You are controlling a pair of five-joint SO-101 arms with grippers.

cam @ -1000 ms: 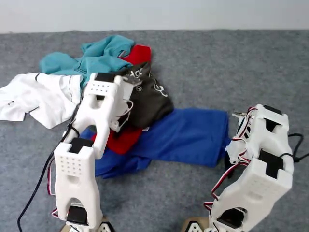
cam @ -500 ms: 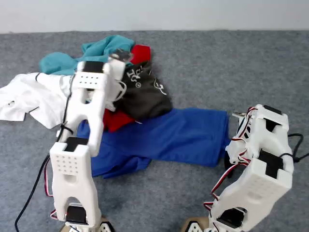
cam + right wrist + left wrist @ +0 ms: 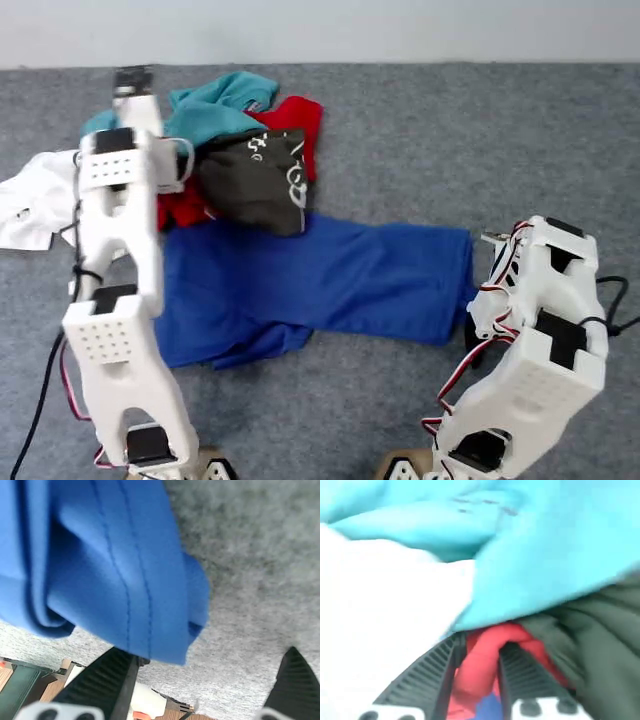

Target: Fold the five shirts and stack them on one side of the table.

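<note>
The left arm (image 3: pixel 112 200) stands over the pile at the back left. My left gripper (image 3: pixel 482 642) is shut on a fold of the red shirt (image 3: pixel 481 662). The red shirt (image 3: pixel 296 120) lies partly under the black shirt (image 3: pixel 255 185), beside the teal shirt (image 3: pixel 210 108) and the white shirt (image 3: pixel 38 195). The blue shirt (image 3: pixel 330 280) is spread flat across the middle. At its right edge my right gripper (image 3: pixel 207 655) is open, with the hem of the blue shirt (image 3: pixel 100 555) hanging beside one finger (image 3: pixel 107 680). The right arm (image 3: pixel 535 330) is at the front right.
Grey carpet-like table cover (image 3: pixel 480 140) is bare at the back right and along the front. A pale wall runs behind the table's far edge. The arm bases stand at the front edge.
The left arm has swung left and toward the back, dragging the red shirt and the black shirt off the blue shirt. More of the blue shirt is uncovered. The right arm has not moved.
</note>
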